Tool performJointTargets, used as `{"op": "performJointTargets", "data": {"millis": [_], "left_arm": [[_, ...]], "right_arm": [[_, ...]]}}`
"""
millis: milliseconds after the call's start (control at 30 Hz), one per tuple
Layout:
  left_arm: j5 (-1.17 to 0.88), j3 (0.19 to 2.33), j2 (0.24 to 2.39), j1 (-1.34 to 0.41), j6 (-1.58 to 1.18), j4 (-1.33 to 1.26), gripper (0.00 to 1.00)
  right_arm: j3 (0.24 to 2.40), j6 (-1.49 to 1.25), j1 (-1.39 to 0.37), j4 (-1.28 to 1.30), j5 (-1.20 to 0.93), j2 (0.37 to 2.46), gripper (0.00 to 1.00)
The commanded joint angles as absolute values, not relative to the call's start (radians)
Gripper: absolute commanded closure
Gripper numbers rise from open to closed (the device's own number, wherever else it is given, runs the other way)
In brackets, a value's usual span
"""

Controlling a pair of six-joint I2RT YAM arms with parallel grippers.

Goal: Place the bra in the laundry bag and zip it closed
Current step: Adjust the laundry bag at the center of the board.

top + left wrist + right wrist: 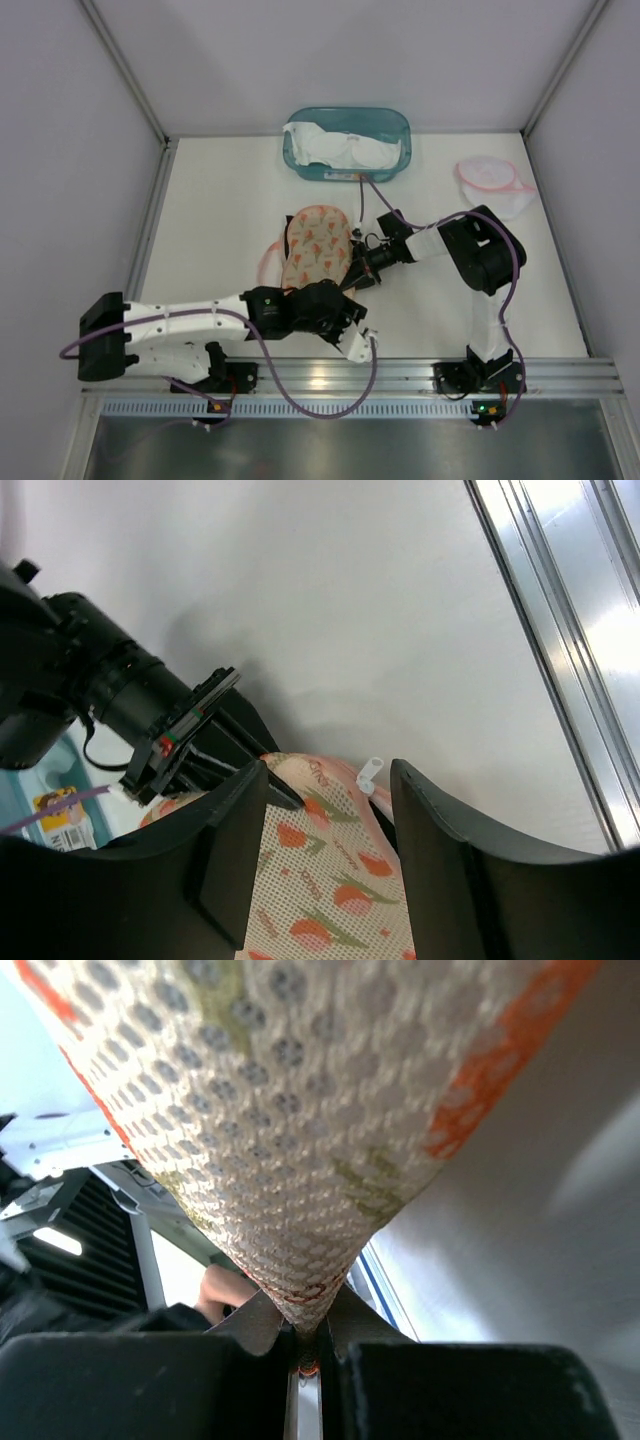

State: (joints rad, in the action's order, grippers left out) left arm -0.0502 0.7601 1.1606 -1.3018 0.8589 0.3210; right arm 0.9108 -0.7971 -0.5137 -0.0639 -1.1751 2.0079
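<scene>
The mesh laundry bag point(315, 245), cream with orange tulips and a pink rim, lies domed at the table's middle. My right gripper point(355, 270) is shut on its right edge; in the right wrist view the mesh point(290, 1160) is pinched between the jaws of the gripper point(300, 1322). My left gripper point(335, 298) is open at the bag's near end. In the left wrist view its fingers straddle the bag point(330, 880), with the gripper point(328, 780) close to a white zipper pull point(370, 773). White bras point(335, 148) lie in a teal basket. Whether a bra is inside the bag is hidden.
The teal basket point(296, 160) stands at the back centre of the table. A second white mesh bag with a pink rim point(492, 182) lies at the back right. The metal rail point(400, 375) runs along the near edge. Grey walls close in both sides.
</scene>
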Motion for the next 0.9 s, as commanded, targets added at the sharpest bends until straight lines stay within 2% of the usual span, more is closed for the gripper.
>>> {"op": "performJointTargets", "data": {"millis": [0, 267, 500, 867], "left_arm": [[-0.092, 0.944, 1.325, -1.305, 0.931, 0.497, 0.42], [-0.025, 1.284, 1.668, -1.353, 1.063, 0.964, 0.4], [-0.011, 1.583, 1.948, -1.355, 1.031, 1.279, 0.39], [0.152, 1.776, 2.232, -1.351, 0.989, 1.401, 0.37]], "right_arm": [[0.922, -0.796, -0.508, -0.058, -1.181, 2.01, 1.0], [0.934, -0.747, -0.508, -0.015, -1.167, 2.02, 1.0], [0.953, -0.698, -0.508, 0.037, -1.154, 2.033, 1.0], [0.951, -0.663, -0.508, 0.06, -1.131, 2.029, 1.0]]}}
